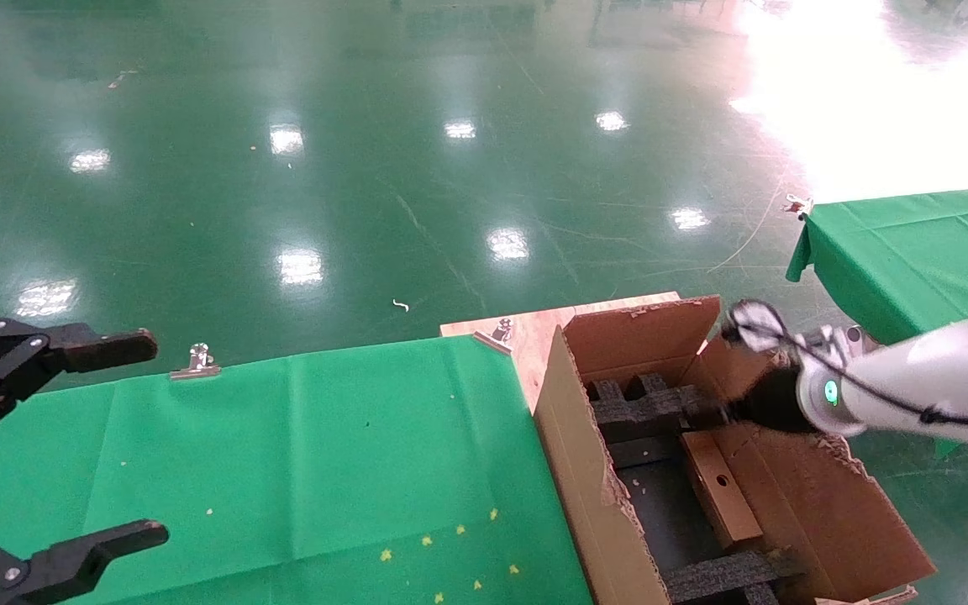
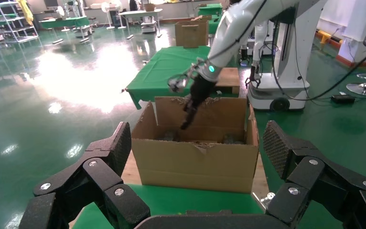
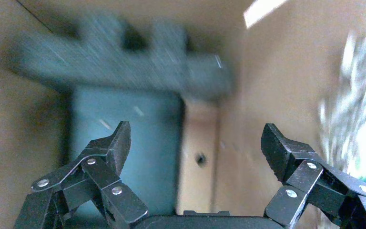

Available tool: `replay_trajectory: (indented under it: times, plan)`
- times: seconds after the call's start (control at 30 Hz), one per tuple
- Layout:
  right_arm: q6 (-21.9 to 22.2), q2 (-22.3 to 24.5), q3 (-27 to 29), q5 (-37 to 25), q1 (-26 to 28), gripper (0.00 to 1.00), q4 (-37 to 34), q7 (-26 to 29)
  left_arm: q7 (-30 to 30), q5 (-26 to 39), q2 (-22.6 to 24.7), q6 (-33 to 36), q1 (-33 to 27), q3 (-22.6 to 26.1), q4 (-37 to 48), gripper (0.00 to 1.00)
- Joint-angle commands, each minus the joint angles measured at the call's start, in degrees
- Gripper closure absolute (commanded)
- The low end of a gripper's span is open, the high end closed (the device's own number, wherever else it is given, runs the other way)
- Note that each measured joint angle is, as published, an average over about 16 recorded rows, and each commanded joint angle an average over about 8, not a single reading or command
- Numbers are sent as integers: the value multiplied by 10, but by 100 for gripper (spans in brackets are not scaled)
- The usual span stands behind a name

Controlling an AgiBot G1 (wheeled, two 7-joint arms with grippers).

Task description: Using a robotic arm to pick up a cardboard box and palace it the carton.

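Note:
The carton (image 1: 572,470) stands open at the table's right end, with black foam blocks (image 1: 644,407) inside. The small cardboard box (image 1: 719,496) lies inside it along the right wall, a round hole on top. My white-sleeved right arm (image 1: 912,391) reaches into the carton. Its gripper (image 1: 707,413) is open and empty just above the box's far end. In the right wrist view the box (image 3: 198,162) lies between the spread fingers (image 3: 114,148) without touching them. My left gripper (image 1: 148,437) is open and empty at the far left. It faces the carton (image 2: 195,162).
A green cloth (image 1: 282,470) covers the table, held by metal clips (image 1: 196,361). A wooden board (image 1: 534,328) lies under the carton's far end. A second green-covered table (image 1: 912,244) stands at the right. The carton's right wall has a torn top edge.

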Motion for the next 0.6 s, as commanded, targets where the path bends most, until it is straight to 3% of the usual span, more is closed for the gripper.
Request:
replay_trajectory:
  times: [0.03, 0.3, 0.6]
  plan:
    - [1, 8, 8, 2, 20, 0, 20, -5, 0, 0, 0, 0, 0, 0, 0, 0]
    - [1, 43, 58, 104, 75, 0, 96, -96, 0, 0, 0, 0, 0, 0, 0, 0]
    - [-129, 51, 122, 308, 110, 0, 103, -251, 0, 0, 0, 0, 0, 0, 0, 0]
